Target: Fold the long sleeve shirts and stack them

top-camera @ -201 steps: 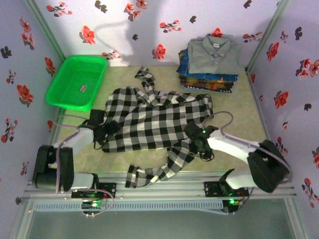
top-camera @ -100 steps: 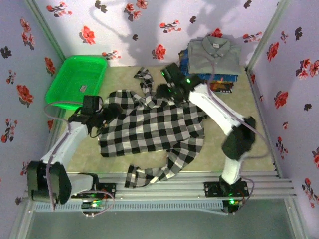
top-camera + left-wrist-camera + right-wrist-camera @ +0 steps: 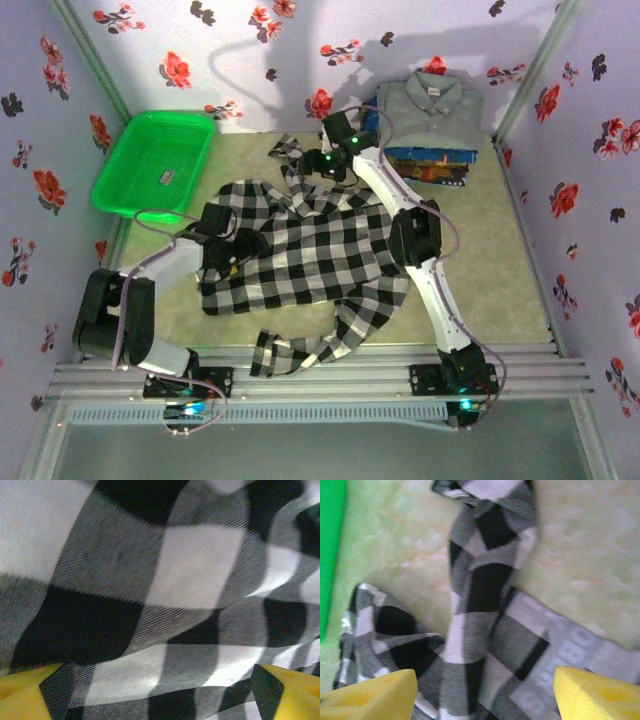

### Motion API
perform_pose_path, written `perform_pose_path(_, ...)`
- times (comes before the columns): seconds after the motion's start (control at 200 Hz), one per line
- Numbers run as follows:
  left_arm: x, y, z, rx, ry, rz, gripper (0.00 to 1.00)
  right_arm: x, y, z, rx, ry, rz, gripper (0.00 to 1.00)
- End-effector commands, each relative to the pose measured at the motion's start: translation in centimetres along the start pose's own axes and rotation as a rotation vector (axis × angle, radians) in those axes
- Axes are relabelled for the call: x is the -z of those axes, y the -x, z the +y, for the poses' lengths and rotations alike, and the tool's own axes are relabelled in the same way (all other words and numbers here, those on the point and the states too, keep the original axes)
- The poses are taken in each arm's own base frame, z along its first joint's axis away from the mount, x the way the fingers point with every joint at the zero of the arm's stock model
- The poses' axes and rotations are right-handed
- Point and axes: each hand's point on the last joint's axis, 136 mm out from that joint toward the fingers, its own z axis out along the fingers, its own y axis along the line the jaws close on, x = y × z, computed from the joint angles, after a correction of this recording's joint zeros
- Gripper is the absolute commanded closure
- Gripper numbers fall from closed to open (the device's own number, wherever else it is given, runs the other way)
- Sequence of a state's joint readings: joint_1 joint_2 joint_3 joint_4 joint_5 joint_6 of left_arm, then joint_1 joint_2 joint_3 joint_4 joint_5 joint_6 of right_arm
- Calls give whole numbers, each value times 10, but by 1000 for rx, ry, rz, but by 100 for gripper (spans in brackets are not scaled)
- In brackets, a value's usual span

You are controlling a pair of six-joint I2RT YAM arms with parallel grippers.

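Observation:
A black-and-white checked shirt [image 3: 310,250] lies spread over the middle of the table, one sleeve [image 3: 288,152] pointing to the back and the other trailing to the front edge. My left gripper [image 3: 238,246] is down on the shirt's left part, open, its yellow fingertips [image 3: 25,692] wide apart with checked cloth [image 3: 165,575] between them. My right gripper [image 3: 320,165] reaches far back over the collar area and stands open above the back sleeve [image 3: 485,575]. A plain grey shirt [image 3: 428,102] tops a folded stack of blue and dark patterned shirts [image 3: 430,160] at the back right.
A green plastic basket [image 3: 152,163] with a small item inside stands at the back left. Flowered walls enclose the table on three sides. Bare green tabletop [image 3: 500,250] shows to the right of the checked shirt. A metal rail [image 3: 320,375] runs along the front.
My left gripper has moved right onto the shirt's left part. My right arm swung from the shirt's front right corner to the collar at the back and has stretched out farther.

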State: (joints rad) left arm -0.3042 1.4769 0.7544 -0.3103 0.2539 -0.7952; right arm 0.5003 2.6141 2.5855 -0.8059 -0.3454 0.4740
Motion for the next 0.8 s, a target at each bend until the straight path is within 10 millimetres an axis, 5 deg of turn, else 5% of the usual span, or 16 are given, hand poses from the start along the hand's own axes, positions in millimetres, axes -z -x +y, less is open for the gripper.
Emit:
perform_pose_path(0.0, -9, -11, 11, 10, 36, 15, 7, -15, -1, 41, 45, 151, -17, 27)
perform_pose_path(0.16, -13, -19, 23, 5, 72, 39, 7, -43, -22, 39, 41, 129, 24, 27)
perform_pose_path(0.35, -15, -27, 33, 13, 91, 51, 7, -55, -30, 9, 28, 3, 30, 31)
perform_pose_path(0.795, -20, -36, 43, 12, 103, 67, 7, -19, -18, 15, 219, -185, -57, 32)
